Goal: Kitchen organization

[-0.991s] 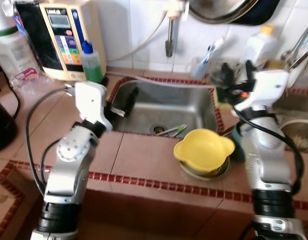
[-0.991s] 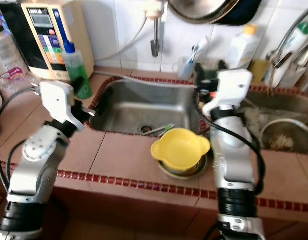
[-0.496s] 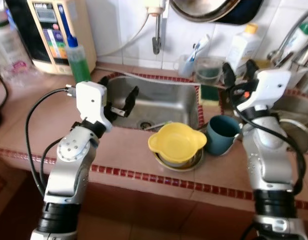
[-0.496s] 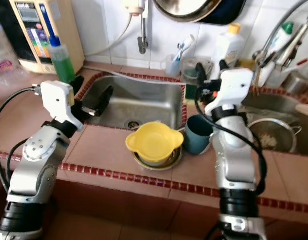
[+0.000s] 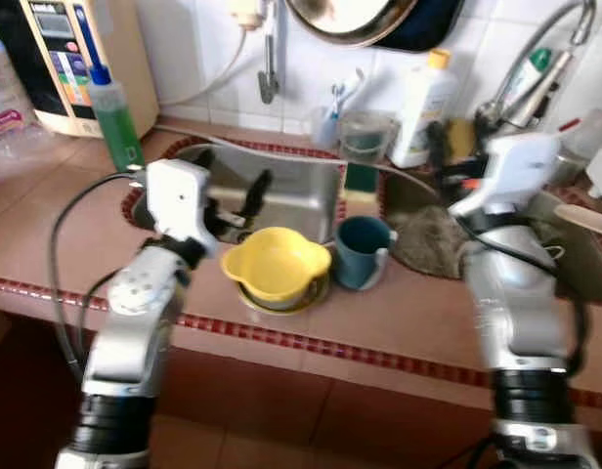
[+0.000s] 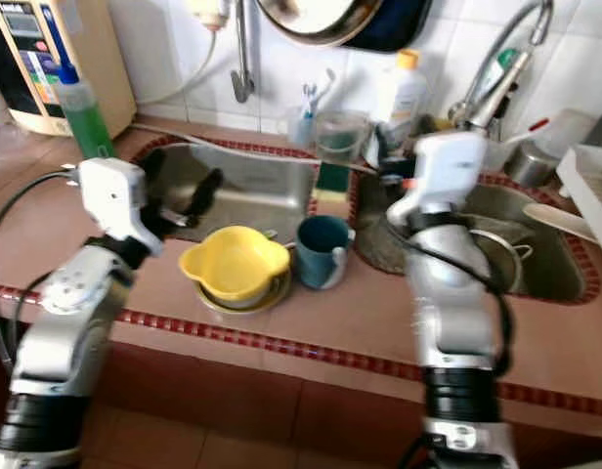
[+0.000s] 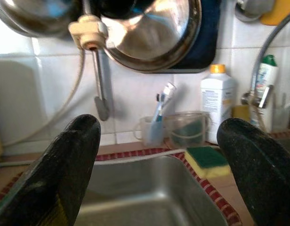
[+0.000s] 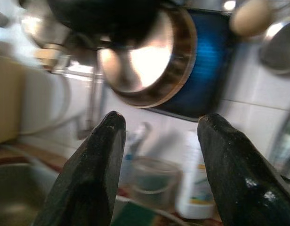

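Left eye view: a tiled counter [image 5: 399, 313] with a red trim holds a yellow bowl [image 5: 275, 264] sitting in a metal dish [image 5: 281, 296], with a teal mug [image 5: 360, 252] just beside it on the robot's right; behind them lies a steel sink [image 5: 296, 191], and the left gripper [image 5: 233, 193] hangs over its near edge with fingers spread, holding nothing. A green bottle [image 5: 112, 117] stands near a beige appliance [image 5: 71, 59] at the far left. The right arm is raised over a second basin, its gripper [image 5: 448, 147] pointing toward the wall; its fingers are hard to read from here. Right eye view: same scene, with a white bottle [image 6: 401, 90] and a clear cup [image 6: 338, 135] against the wall, a green sponge [image 6: 331, 178] on the sink rim, and a tap [image 6: 496, 59] above the right basin. Left wrist view: two black fingers [image 7: 65, 165] stand wide apart over the sink, framing a toothbrush cup [image 7: 152, 129], the sponge and a hanging pan [image 7: 145, 33]. Right wrist view: blurred; both fingers [image 8: 93, 174] are apart with nothing between them, facing the pan and the white bottle
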Controlling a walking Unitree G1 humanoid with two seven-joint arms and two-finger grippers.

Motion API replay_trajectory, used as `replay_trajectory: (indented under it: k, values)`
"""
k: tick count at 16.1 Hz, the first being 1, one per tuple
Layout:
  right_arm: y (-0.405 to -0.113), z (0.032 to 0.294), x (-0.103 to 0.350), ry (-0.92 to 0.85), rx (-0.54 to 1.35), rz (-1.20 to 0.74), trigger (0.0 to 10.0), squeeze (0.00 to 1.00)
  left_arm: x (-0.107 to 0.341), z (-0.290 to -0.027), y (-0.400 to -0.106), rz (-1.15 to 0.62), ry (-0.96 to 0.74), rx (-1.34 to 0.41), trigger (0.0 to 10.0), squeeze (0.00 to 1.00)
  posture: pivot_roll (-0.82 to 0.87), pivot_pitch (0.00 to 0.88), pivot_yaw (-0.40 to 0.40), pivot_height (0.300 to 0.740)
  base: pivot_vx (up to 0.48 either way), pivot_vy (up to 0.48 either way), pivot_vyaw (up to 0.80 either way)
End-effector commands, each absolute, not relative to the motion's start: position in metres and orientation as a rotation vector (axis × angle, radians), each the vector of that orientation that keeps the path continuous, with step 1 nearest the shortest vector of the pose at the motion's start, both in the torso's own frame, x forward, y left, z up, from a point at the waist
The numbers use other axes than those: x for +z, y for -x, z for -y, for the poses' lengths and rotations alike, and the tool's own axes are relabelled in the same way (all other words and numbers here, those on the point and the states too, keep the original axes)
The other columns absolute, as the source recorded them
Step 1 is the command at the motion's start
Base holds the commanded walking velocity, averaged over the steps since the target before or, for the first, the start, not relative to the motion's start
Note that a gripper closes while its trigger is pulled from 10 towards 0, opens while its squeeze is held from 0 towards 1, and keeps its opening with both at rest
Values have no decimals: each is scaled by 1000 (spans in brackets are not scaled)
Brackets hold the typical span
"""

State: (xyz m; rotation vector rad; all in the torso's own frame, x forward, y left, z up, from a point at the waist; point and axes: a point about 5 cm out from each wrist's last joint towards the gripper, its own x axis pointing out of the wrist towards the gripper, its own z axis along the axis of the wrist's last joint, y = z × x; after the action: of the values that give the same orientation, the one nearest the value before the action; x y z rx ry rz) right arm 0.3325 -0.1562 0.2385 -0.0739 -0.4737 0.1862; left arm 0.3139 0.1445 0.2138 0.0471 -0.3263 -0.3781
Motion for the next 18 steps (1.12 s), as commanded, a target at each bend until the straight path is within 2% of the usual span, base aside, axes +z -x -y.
replay_trajectory:
  k: [1, 6, 9, 13, 18]
  values:
    - [-332, 162, 245, 79, 174, 490, 10000, 0, 217, -140, -313, 342, -41, -392, 10000, 0, -40, 0, -8, 740, 0, -405, 0]
    - [-328, 159, 234, 135, 334, 411, 10000, 0, 217, -133, -310, 316, -30, -457, 10000, 0, -49, 0, -8, 740, 0, -80, 0]
    - [-327, 179, 223, 151, 363, 326, 10000, 0, 219, -127, -303, 312, -110, -521, 10000, 0, -55, 0, -12, 740, 0, 0, 0]
    - [-321, 196, 212, 123, 354, 281, 10000, 0, 215, -121, -301, 267, -127, -540, 10000, 0, -57, 0, -16, 740, 0, 0, 0]
    - [-297, 173, 192, 36, 474, 260, 10000, 0, 210, -122, -307, 218, -157, -517, 10000, 0, -70, 0, -8, 740, 0, 0, 0]
